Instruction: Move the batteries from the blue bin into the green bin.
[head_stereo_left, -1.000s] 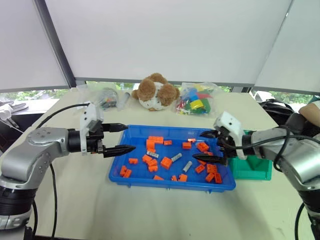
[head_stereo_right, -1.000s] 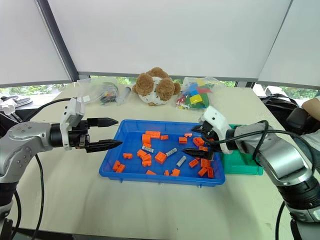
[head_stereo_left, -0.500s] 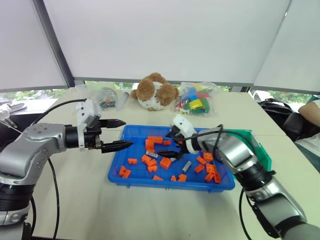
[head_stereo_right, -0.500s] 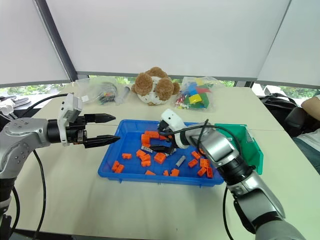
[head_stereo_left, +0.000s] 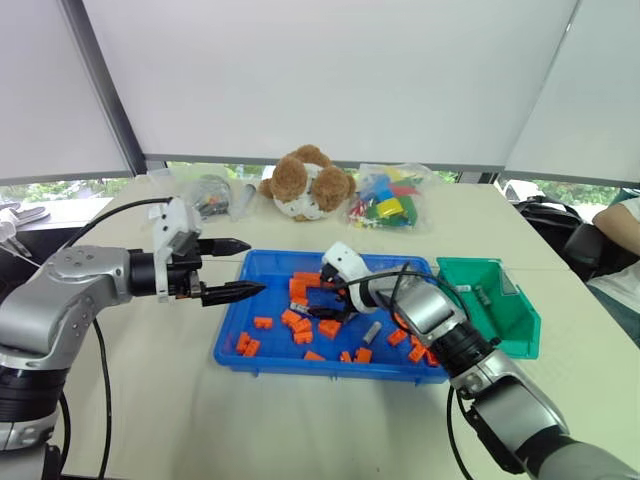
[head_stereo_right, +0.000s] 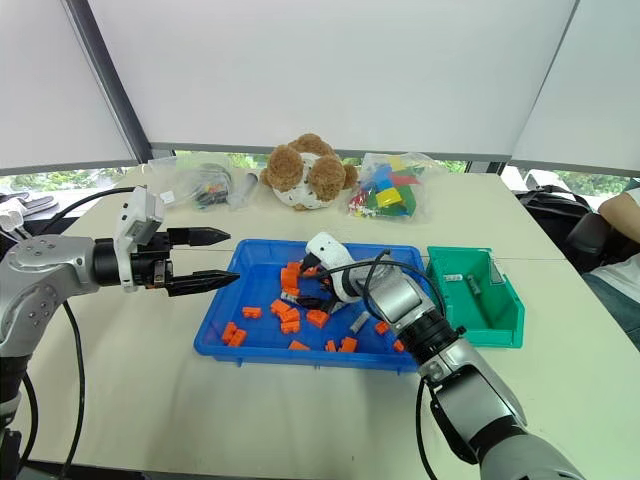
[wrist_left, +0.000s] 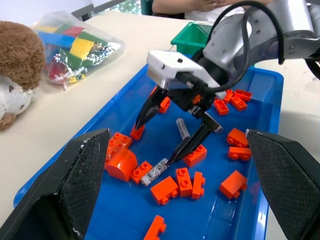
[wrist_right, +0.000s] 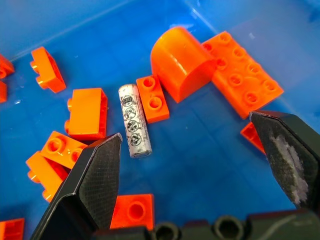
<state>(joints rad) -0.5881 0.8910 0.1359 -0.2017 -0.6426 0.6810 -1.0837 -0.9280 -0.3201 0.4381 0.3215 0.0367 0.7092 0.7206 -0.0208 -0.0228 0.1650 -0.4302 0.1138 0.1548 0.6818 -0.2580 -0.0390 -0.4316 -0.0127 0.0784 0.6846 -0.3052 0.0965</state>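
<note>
The blue bin (head_stereo_left: 330, 367) lies mid-table, strewn with orange bricks (head_stereo_left: 332, 325) and a few grey batteries (head_stereo_left: 372, 331). My right gripper (head_stereo_left: 320, 300) is low inside it, left of centre, open, its fingertips straddling one battery (wrist_right: 134, 120) that lies flat beside a small orange brick; it touches nothing. Another battery (wrist_left: 182, 129) lies just to the right of it. The left gripper (head_stereo_left: 257, 266) hovers open and empty at the bin's left rim. To the right of the tray stands the green bin (head_stereo_left: 505, 325), with a couple of batteries (head_stereo_right: 477, 284) inside.
Behind the tray sit a brown teddy bear (head_stereo_left: 305, 183), a clear bag of coloured bricks (head_stereo_left: 390, 205) and another bag (head_stereo_left: 210, 193). A person's arm (head_stereo_left: 622, 213) shows at the far right edge. Bare tabletop lies in front of both bins.
My right arm swung left from beside the green bin across the blue tray and sank among the bricks, staying open. The left arm kept still.
</note>
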